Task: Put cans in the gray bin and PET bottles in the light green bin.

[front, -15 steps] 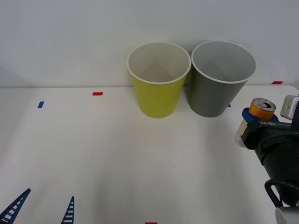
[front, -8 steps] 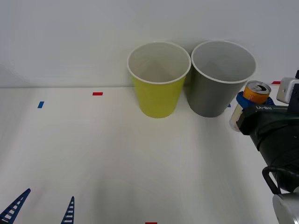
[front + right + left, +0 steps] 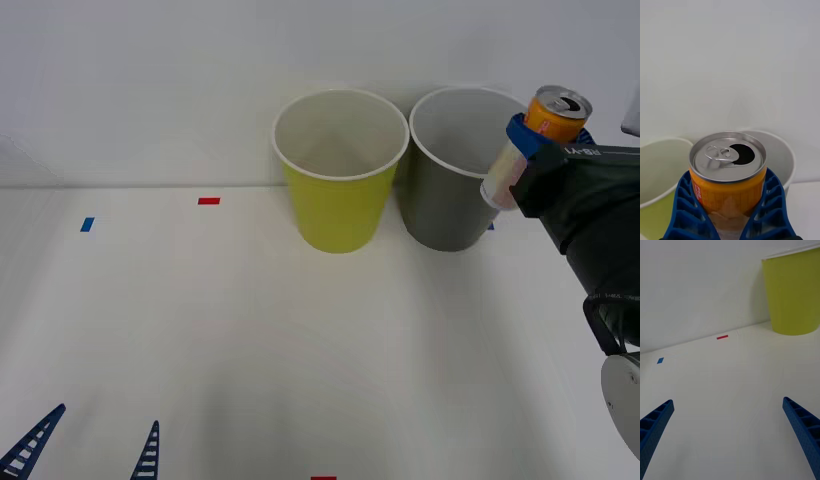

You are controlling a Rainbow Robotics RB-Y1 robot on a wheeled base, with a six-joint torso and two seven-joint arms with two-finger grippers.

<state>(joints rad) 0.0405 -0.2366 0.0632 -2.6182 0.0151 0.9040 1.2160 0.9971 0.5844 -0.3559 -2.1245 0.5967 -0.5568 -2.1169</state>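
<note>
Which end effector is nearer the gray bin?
Right. The right end effector holds the can at the gray bin rim; the left hangs open, far off.

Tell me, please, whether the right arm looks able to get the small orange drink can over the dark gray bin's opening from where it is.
Probably yes. The right gripper holds the small orange drink can at the dark gray bin's rim, level with its top, and nothing stands between them.

The can (image 3: 728, 180) was orange with a silver top, between ribbed blue fingers (image 3: 687, 210). Beyond them stood a yellow-green bin (image 3: 338, 205) and a dark gray bin (image 3: 447, 205), both white-rimmed, on a white desk (image 3: 300, 350).
</note>
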